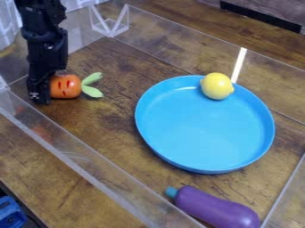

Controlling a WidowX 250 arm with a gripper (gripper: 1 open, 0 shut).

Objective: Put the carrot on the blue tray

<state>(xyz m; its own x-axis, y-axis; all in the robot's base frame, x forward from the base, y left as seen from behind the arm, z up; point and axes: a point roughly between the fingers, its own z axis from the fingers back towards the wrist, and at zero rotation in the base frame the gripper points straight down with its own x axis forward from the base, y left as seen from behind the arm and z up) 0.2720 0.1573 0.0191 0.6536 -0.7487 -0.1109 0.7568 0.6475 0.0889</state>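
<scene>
Orange carrot (67,85), blue tray (191,142), purple eggplant (217,210).

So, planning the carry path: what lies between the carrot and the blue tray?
Nothing: in the camera view only bare wooden table separates the carrot from the blue tray.

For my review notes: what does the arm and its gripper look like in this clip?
A single dark arm, black all over, with a blocky, boxy build rather than rounded links. The gripper at its lower end is also black, with small white markings near the tip. No sleeve or covering shows. Cabling and finer details are too small and dark to tell.
</scene>
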